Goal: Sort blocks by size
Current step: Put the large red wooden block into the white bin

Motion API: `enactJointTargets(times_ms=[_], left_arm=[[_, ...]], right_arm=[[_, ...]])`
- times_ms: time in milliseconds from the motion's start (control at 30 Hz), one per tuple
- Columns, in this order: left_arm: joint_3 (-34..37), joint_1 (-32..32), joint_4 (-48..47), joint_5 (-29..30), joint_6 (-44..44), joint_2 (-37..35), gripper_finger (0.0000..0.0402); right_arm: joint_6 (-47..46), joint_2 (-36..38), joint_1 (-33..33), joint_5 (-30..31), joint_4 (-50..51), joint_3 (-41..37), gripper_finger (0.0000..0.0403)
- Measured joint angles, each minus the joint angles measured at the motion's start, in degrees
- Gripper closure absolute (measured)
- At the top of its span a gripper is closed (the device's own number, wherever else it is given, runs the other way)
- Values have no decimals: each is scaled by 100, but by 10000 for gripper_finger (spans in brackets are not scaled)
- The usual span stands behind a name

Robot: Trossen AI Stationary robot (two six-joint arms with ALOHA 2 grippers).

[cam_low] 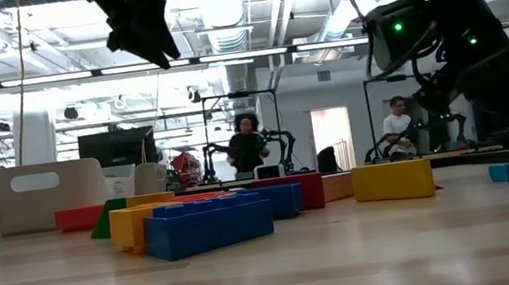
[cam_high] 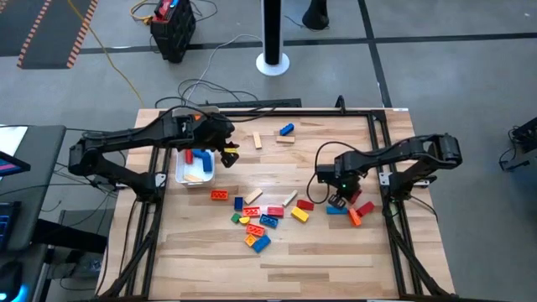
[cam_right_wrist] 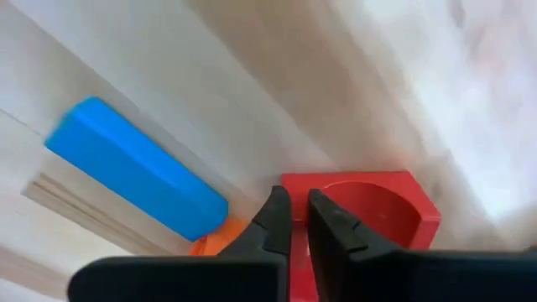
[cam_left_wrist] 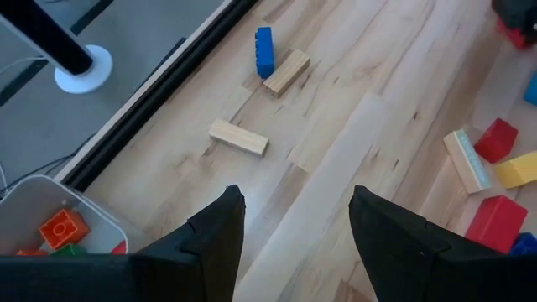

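Sorting is barely begun: few blocks lie in the white tray left of centre; most blocks remain scattered mid-frame. Right gripper is pressed together at a red block; left gripper is spread, empty.

I count two of my arms over the table, one white tray, and roughly twenty blocks loose on the wood. Three lie apart at the far side: one blue brick and two tan bars. The tray's contents I cannot count.
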State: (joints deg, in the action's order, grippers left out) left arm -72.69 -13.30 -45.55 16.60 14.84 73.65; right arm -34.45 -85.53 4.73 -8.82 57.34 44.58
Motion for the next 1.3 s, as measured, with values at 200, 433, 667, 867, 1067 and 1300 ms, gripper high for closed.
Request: enactJointTargets(times_ms=[200,433,667,867,1067,1300], left_arm=[[9,0,72,-147,171,67,196],[273,189,1286,-331,162,147,196],[372,690,1686,306,-705,181,196],[363,990,2124,615,-1473,310,184],[365,1284,2987,796,-2587,692,142],[365,1377,3603,1074,-2913,1131,124]], right_arm=[[483,13,178,66,-179,665,356],[871,17,523,143,-952,1719,356],[1171,19,858,-135,-1608,2648,357],[1163,19,1169,-963,-2428,3025,357],[877,19,1370,-1800,-3223,3044,357],[703,19,1498,-2122,-3608,3044,357]])
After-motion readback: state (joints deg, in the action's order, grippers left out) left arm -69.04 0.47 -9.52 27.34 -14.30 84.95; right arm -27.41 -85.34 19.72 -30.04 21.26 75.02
